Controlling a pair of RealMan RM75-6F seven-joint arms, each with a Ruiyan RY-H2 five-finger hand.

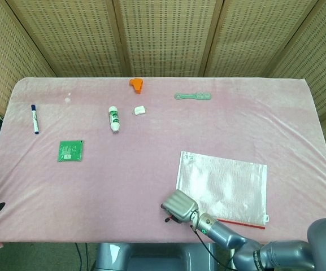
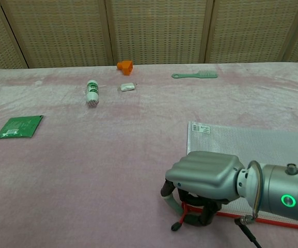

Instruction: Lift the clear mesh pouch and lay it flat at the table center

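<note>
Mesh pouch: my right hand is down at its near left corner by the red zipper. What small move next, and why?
Probably close the fingers on that corner before lifting. The right hand sits curled over the near left corner of the mesh pouch, fingertips at the red zipper edge, but the pouch lies flat on the pink cloth. Whether the fingers already pinch it is hidden.

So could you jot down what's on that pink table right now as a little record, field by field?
pouch: clear mesh pouch lying flat on the pink tablecloth, near right, red zip edge toward the robot
right hand: right hand at the pouch's near left corner, fingers curled down at the red edge; whether it grips cannot be told
left hand: just in view at the far left edge, above the table
far side: orange piece, green comb
left side: marker, green packet
middle: white tube, small white piece
</note>
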